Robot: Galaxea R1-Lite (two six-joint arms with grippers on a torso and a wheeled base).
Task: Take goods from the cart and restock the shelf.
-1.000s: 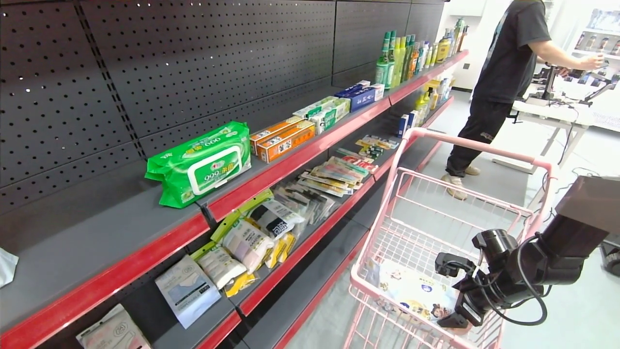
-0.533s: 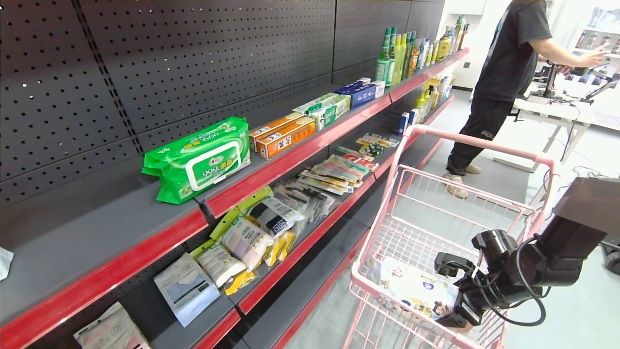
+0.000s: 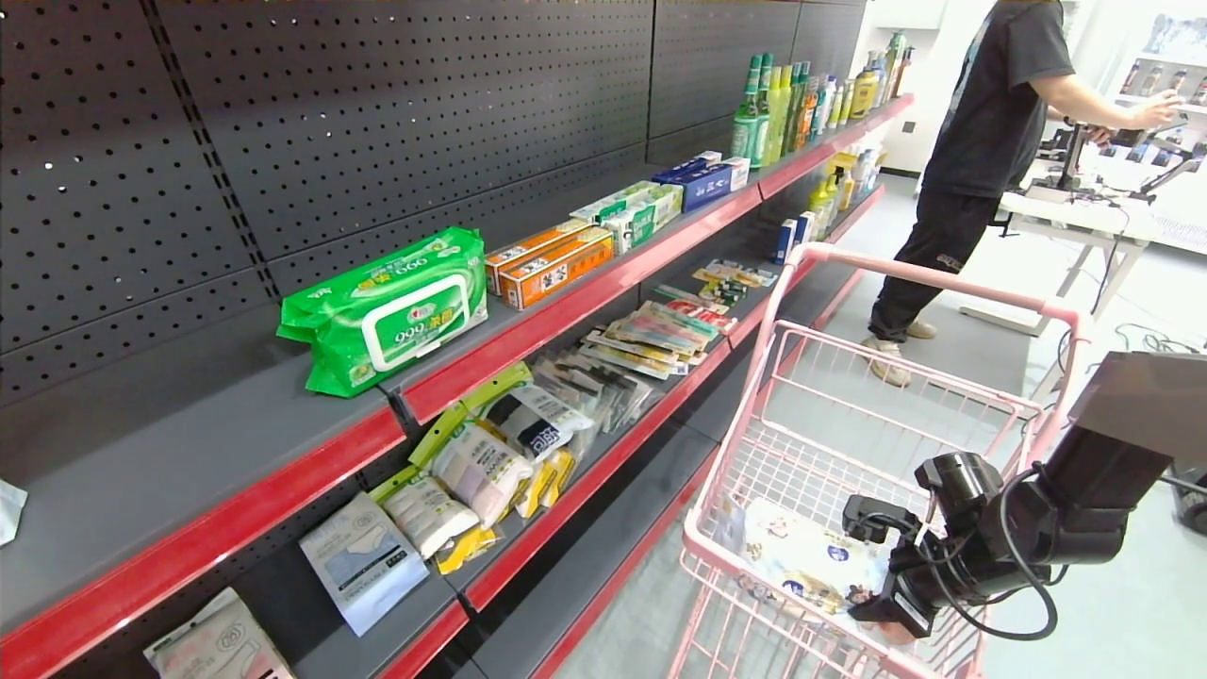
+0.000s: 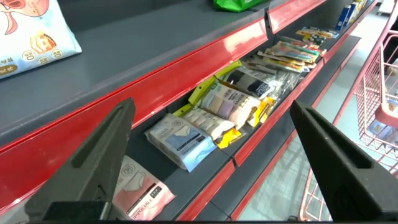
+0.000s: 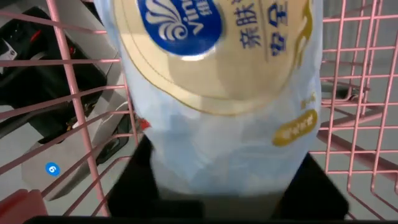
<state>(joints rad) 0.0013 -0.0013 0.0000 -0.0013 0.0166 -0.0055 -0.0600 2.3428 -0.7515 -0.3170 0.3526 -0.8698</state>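
Observation:
A pale blue and white pack of wipes (image 3: 801, 561) lies in the pink cart (image 3: 929, 283) at its near end. My right gripper (image 3: 879, 613) is down inside the cart, shut on the near end of that pack. The right wrist view has the pack (image 5: 217, 93) wedged between the two black fingers (image 5: 134, 180), with pink cart wire behind it. My left gripper (image 4: 211, 162) hangs open beside the red-edged shelf (image 4: 186, 62) with nothing between its fingers. A white pack with a pink cartoon (image 4: 31, 31) rests on the top shelf board.
A green wipes pack (image 3: 387, 306), orange boxes (image 3: 552, 269) and bottles (image 3: 778, 108) stand along the upper shelf (image 3: 189, 443). Pouches and flat packets (image 3: 490, 462) fill the lower shelf. A person stands beyond the cart at a white table (image 3: 1084, 217).
My right gripper has closed on the pack in the cart. The head camera moved slightly at first.

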